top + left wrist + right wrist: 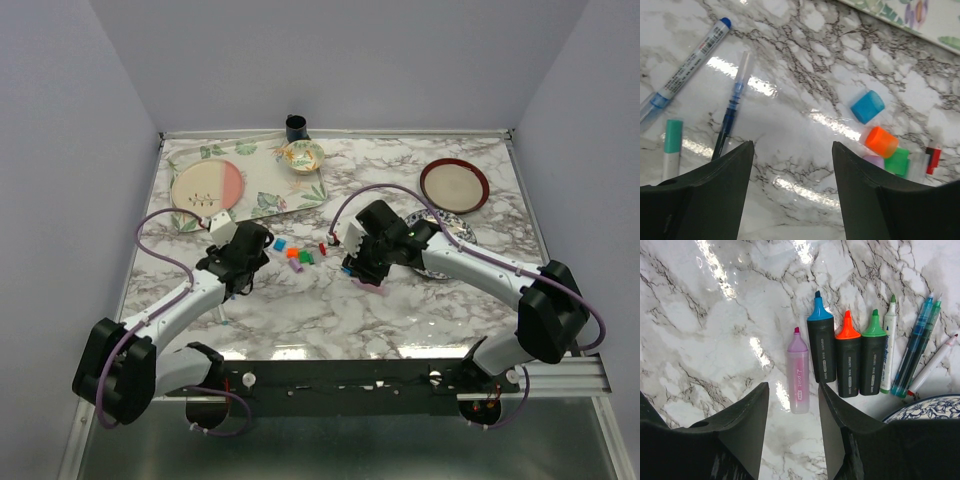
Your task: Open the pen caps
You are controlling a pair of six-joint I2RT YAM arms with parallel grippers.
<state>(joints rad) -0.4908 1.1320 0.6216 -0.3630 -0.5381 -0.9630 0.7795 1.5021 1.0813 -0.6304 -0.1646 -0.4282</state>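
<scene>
Loose pen caps lie between the arms: blue, orange, green, purple and red. The left wrist view shows blue, orange, green, purple and red. My left gripper is open and empty above bare marble, left of the caps. My right gripper is open and empty, with an uncapped purple highlighter lying just ahead between the jaws. Beside it lie three uncapped black highlighters and thin pens.
Three pens lie left of my left gripper: a white blue-ended pen, a thin blue pen and a teal-capped pen. A floral tray holds a pink-and-cream plate and a bowl. A red-rimmed plate and a blue patterned plate lie right.
</scene>
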